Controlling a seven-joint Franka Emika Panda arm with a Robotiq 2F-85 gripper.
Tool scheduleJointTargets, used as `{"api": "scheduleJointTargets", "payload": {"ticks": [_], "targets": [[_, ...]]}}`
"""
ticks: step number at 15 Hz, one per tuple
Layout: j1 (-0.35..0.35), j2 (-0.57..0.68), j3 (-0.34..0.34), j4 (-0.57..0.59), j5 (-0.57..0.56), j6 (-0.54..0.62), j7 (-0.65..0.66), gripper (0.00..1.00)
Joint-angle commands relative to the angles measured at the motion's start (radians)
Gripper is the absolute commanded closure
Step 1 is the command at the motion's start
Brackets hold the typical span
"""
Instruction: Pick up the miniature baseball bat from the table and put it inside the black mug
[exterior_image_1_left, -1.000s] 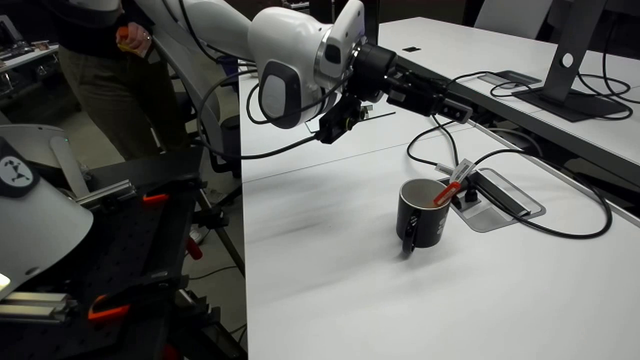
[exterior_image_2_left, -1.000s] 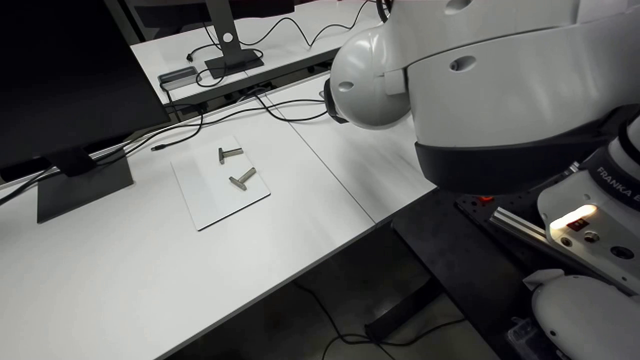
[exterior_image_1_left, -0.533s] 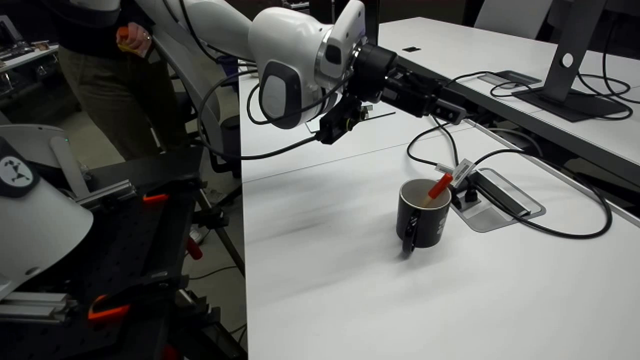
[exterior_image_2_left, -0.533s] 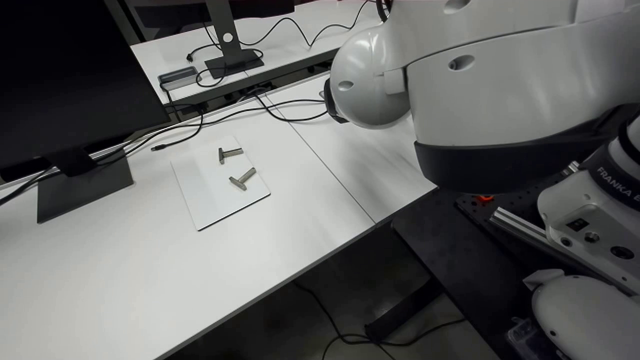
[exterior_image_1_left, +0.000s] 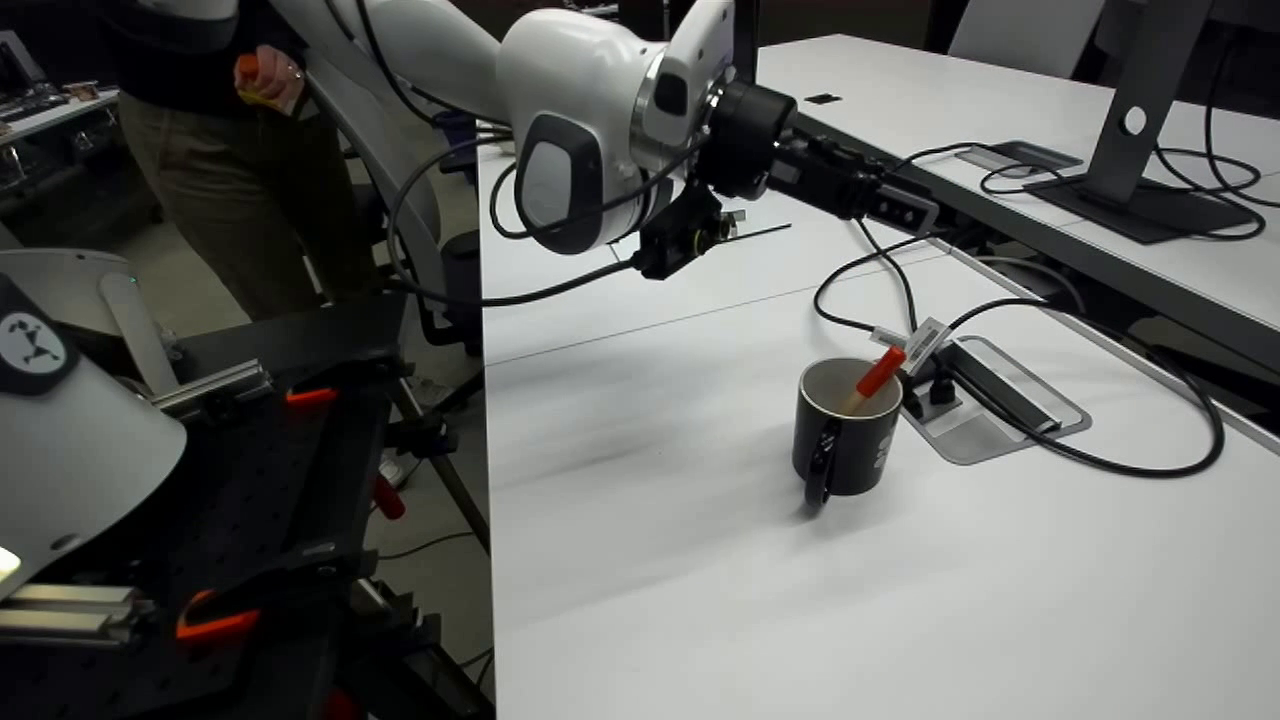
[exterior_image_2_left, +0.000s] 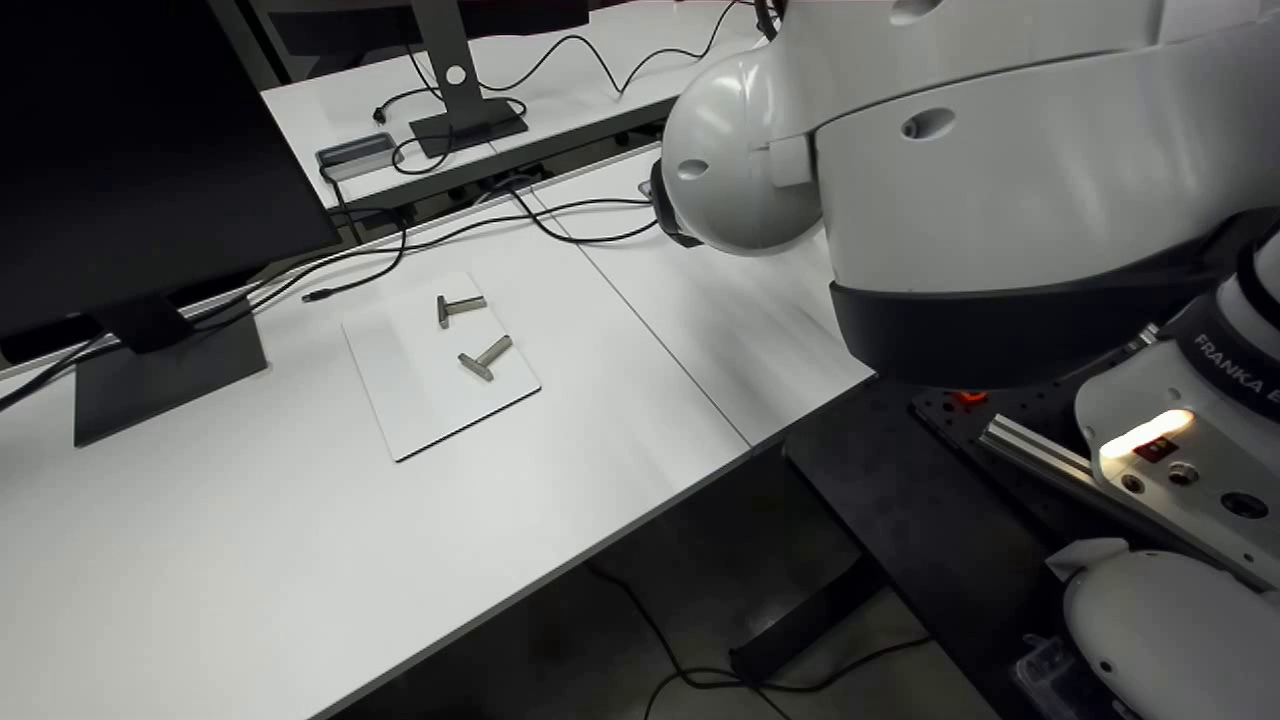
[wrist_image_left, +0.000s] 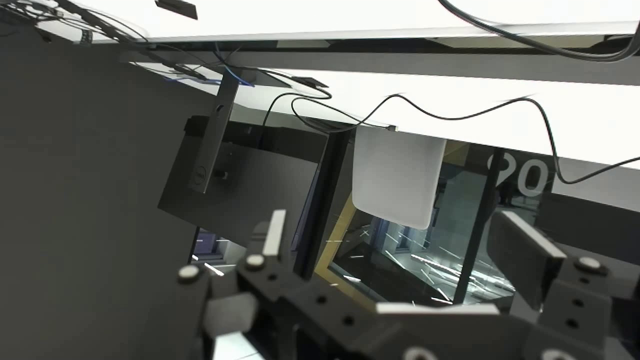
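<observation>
In an exterior view the black mug (exterior_image_1_left: 845, 450) stands upright on the white table (exterior_image_1_left: 640, 580), its handle toward the camera. Inside it leans the miniature baseball bat (exterior_image_1_left: 880, 373), its red end sticking up past the rim beside a white cable tag; its lower part is hidden by the mug wall. My gripper (exterior_image_1_left: 915, 212) hangs in the air beyond and above the mug, apart from both. The wrist view shows the gripper (wrist_image_left: 400, 235) with fingers (wrist_image_left: 520, 255) wide apart and nothing between them. Mug and bat are out of the wrist view.
Black cables (exterior_image_1_left: 1100, 460) loop around a cable box (exterior_image_1_left: 1000, 400) right beside the mug. A monitor stand (exterior_image_1_left: 1120, 130) is on the far desk. A person (exterior_image_1_left: 230, 180) stands behind the arm. Two metal T-shaped pieces (exterior_image_2_left: 485, 358) lie on a white board (exterior_image_2_left: 420, 410).
The bat's red end has swung up from lying low across the mug's rim to a steeper lean, between the two earlier moments. My gripper has shifted slightly upward since.
</observation>
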Motion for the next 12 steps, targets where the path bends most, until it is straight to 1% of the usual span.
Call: {"api": "scheduleJointTargets", "payload": {"ticks": [1, 4, 6, 7, 8, 12], "targets": [[0.037, -0.039, -0.033, -0.068, -0.06, -0.013, -0.043, 0.0], [0.065, -0.06, -0.055, -0.108, -0.126, -0.007, -0.074, 0.0], [0.079, -0.107, -0.054, -0.135, -0.218, 0.009, -0.097, 0.0], [0.073, -0.153, -0.044, -0.154, -0.3, 0.032, -0.092, 0.0], [0.097, -0.156, -0.059, -0.17, -0.344, 0.007, -0.093, 0.0], [0.125, -0.259, -0.081, -0.224, -0.549, 0.006, -0.095, 0.0]]}}
